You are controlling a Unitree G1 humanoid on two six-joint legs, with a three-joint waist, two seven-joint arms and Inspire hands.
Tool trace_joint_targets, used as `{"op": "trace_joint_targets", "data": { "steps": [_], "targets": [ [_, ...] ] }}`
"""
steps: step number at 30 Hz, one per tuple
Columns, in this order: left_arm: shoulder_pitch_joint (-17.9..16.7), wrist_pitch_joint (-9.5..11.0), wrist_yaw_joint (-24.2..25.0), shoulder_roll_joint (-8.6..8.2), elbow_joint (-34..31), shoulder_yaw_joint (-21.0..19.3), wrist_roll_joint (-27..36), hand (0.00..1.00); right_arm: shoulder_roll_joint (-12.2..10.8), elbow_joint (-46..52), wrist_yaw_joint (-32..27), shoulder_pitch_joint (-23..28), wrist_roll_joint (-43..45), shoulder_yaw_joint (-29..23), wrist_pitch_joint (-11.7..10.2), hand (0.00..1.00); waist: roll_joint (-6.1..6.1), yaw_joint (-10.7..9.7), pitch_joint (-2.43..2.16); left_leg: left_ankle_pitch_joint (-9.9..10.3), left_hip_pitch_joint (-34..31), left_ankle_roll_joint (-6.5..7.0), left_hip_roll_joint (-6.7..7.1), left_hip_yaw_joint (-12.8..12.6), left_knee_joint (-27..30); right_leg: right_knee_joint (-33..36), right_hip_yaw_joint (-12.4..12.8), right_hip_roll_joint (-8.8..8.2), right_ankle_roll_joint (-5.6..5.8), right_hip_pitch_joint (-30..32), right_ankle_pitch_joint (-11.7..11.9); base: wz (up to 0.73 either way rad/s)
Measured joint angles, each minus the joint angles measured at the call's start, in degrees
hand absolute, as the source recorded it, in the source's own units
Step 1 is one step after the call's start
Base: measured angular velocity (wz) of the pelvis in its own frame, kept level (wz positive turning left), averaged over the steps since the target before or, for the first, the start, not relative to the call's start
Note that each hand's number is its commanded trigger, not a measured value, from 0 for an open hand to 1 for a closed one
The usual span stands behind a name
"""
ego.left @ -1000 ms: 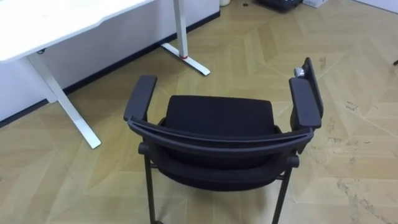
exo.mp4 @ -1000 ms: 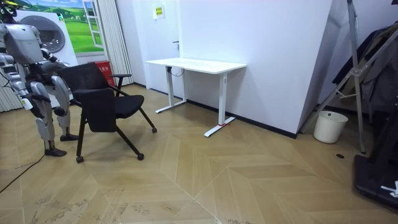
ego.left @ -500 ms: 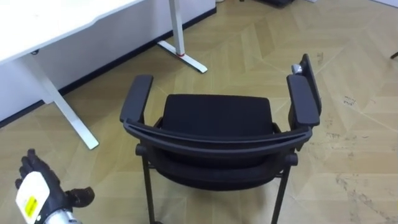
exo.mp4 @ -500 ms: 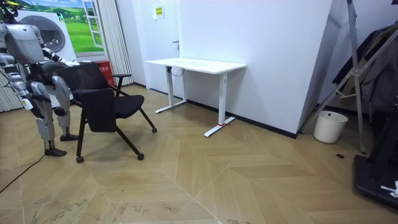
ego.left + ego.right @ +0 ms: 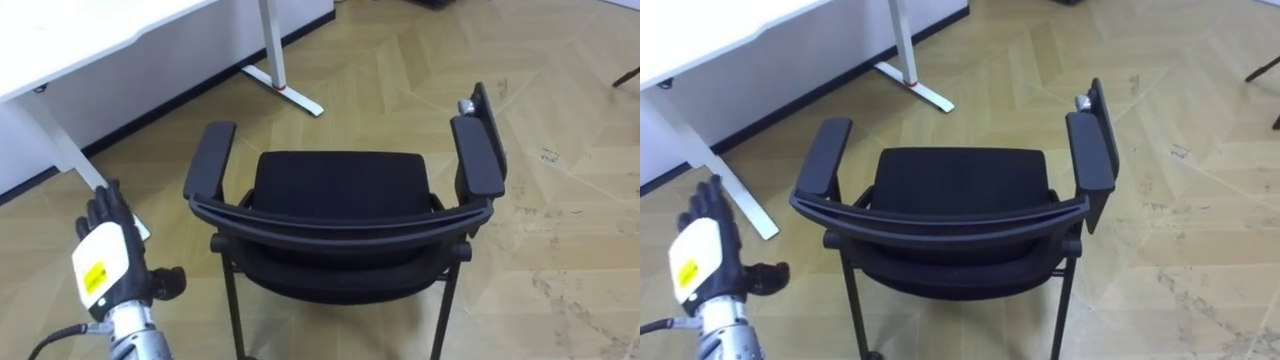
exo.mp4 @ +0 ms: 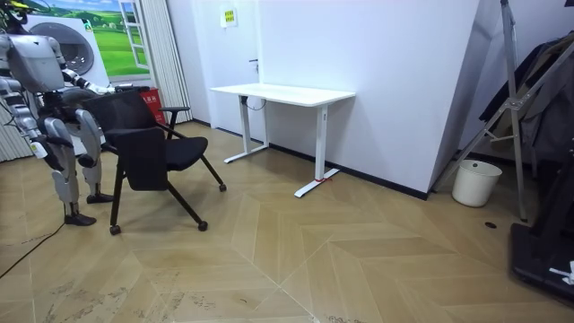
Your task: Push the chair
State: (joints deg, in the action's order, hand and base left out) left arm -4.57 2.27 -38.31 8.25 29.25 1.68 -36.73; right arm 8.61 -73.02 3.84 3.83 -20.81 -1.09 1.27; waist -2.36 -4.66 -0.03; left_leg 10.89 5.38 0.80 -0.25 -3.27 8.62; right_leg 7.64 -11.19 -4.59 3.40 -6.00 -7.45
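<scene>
Humanoid robot, silver-grey shell, dark joints.
Left hand [image 5: 105,262]: black fingers; the back is covered by a white plate on which a yellow label is fixed. Wrist is clad in ribbed silver metal, with a thin black cable attached below. Dark head with yellow on it, grey legs.

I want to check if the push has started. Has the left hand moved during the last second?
Yes. The left hand has come up from the view's lower left and now overlaps the white desk's leg, nearer the chair.
</scene>
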Motion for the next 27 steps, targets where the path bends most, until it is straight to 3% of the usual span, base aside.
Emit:
{"op": "trace_joint_targets", "data": {
  "steps": [8, 14, 27],
  "targets": [
    [0.0, -0.2, 0.4, 0.31, -9.2, 3.4, -4.8, 0.0, 0.3, 0.0, 0.0, -0.8, 0.1, 2.2, -0.6, 0.0, -0.06, 0.1, -0.11, 0.0, -0.1, 0.0, -0.04, -0.4, 0.0, 0.0, -0.1, 0.0, 0.0, 0.1, 0.0, 0.0],
    [0.0, -0.1, 1.5, 0.45, -9.4, 4.4, -10.6, 0.0, 0.3, -0.5, 0.1, -0.8, 0.9, 2.2, -1.2, 0.0, 0.12, -0.5, 0.07, 0.0, -0.2, 0.0, -0.06, -0.5, 0.0, 0.0, 0.3, 0.03, 0.0, 0.1, 0.0, 0.0],
    [0.0, -0.3, 4.5, 1.83, -10.8, 7.0, -14.2, 0.0, 0.3, -0.8, 1.4, -1.3, 0.7, 2.3, -1.2, 0.0, 0.25, -1.5, 0.16, 0.0, -0.9, 0.0, -0.12, -1.0, -0.4, 0.0, 0.8, 0.09, -0.01, 1.2, 0.0, 0.0]
  ]
}}
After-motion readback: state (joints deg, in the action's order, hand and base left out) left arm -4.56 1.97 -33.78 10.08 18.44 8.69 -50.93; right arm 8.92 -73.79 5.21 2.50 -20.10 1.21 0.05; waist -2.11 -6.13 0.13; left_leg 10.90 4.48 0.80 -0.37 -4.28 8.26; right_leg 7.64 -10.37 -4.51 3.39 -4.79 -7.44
